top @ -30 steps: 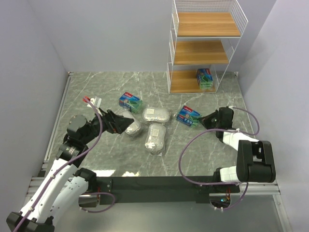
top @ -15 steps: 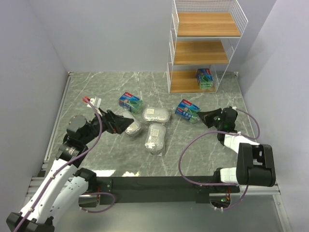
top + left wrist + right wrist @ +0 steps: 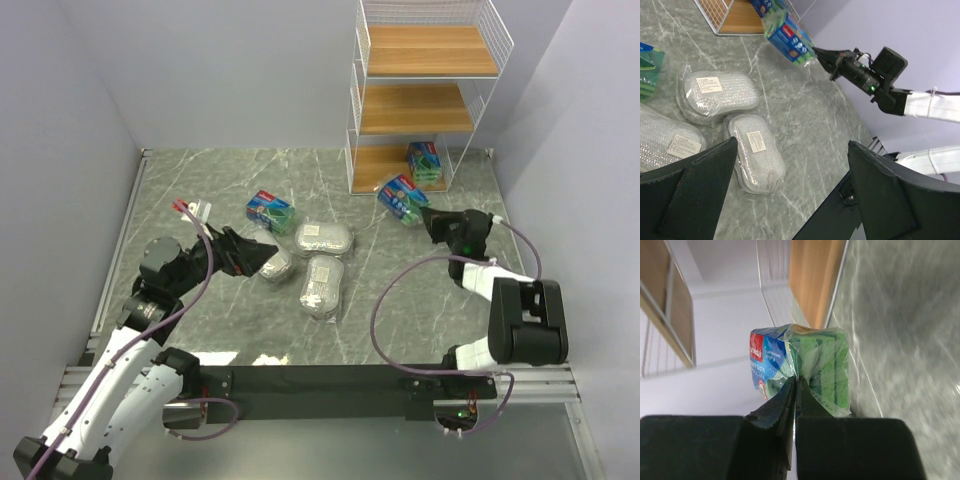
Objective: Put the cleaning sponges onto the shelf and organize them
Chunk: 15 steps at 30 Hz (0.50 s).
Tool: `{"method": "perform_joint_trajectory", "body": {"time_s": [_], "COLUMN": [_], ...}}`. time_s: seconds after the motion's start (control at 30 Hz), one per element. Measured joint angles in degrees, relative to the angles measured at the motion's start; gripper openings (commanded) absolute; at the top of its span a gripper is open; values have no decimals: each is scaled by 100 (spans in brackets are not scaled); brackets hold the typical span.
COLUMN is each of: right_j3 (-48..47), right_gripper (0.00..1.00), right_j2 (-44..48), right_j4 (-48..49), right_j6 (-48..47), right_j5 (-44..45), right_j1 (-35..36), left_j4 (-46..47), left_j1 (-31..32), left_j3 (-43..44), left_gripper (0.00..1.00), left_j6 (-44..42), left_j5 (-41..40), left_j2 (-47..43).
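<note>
A grey marbled desk [image 3: 200, 180] stands between pale walls [image 3: 250, 70]; from overhead, the white wire shelf [image 3: 415, 110] is at the far right with a stored green pack [image 3: 424, 160] on its bottom tier. A loose green pack [image 3: 270, 209] and three silvery oval packs [image 3: 325, 238] lie mid-desk, and the right fingers [image 3: 430, 217] carry the held green pack [image 3: 402, 196] just before that lowest tier. Through the left wrist camera the left fingers [image 3: 695, 185] stand spread wide over the silvery oval packs [image 3: 717, 95], gripping nothing, with the held green pack [image 3: 790, 37] lifted off the desk beyond. Through the right wrist camera the right fingers [image 3: 782, 410] are pressed together on the wrapper edge of the held green pack [image 3: 810, 365], a wooden tier of the shelf [image 3: 812, 280] behind it.
</note>
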<state>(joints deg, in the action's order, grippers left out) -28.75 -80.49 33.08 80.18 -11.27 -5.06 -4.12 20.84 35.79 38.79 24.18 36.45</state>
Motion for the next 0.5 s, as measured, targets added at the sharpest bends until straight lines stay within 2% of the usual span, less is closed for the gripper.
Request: {"method": "perform_joint_trajectory", "body": {"time_s": [0.5], "right_j3": [-2304], "right_gripper": [0], "right_j2": [-2068], "right_j4": [-83], "right_j6": [796], "right_j5": [1513], "right_j1": [951], "left_j4": [-2], "left_j1": [0], "left_j3": [0], "left_gripper": [99], "left_j6": [0], "left_j5": [57], "left_j2": [4]}}
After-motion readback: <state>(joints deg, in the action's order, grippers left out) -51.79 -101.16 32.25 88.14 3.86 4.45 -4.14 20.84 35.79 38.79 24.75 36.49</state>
